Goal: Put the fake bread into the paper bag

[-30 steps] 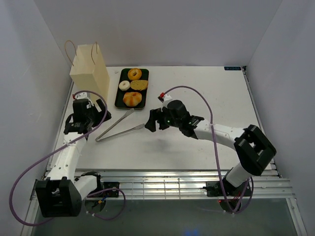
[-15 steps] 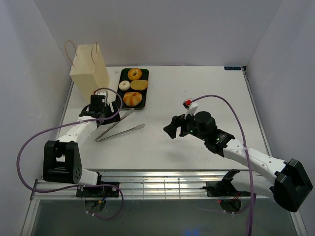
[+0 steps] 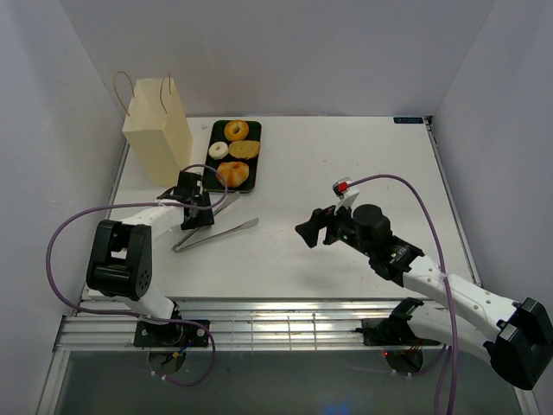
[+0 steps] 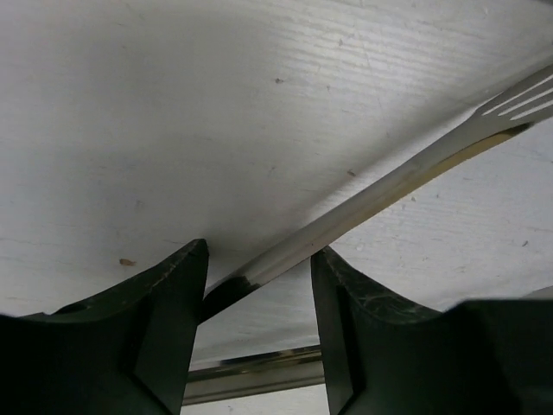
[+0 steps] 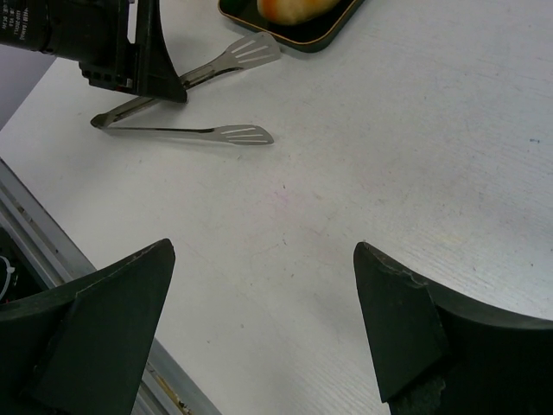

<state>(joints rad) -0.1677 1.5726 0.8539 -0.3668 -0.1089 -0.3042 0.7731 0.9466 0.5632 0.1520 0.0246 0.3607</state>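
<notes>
The fake bread lies on a black tray (image 3: 208,175): an orange-brown ring (image 3: 236,130), a white ring (image 3: 219,150), a flat tan piece (image 3: 244,149) and a golden bun (image 3: 232,174). The paper bag (image 3: 158,130) stands upright left of the tray. Metal tongs (image 3: 220,233) lie in a V on the table. My left gripper (image 3: 197,216) is down over the tongs (image 4: 380,194). Its jaws are partly narrowed, and both tong arms cross the gap between them (image 4: 259,294). My right gripper (image 3: 307,232) hovers open and empty over bare table (image 5: 263,251).
The tongs (image 5: 190,131) and my left gripper (image 5: 130,52) show at the upper left of the right wrist view, with the bun (image 5: 298,7) and tray corner (image 5: 320,39) at the top. White walls close in the table on three sides.
My left arm came down onto the tongs and its jaws narrowed. My right arm drew back to the right, away from the tongs.
</notes>
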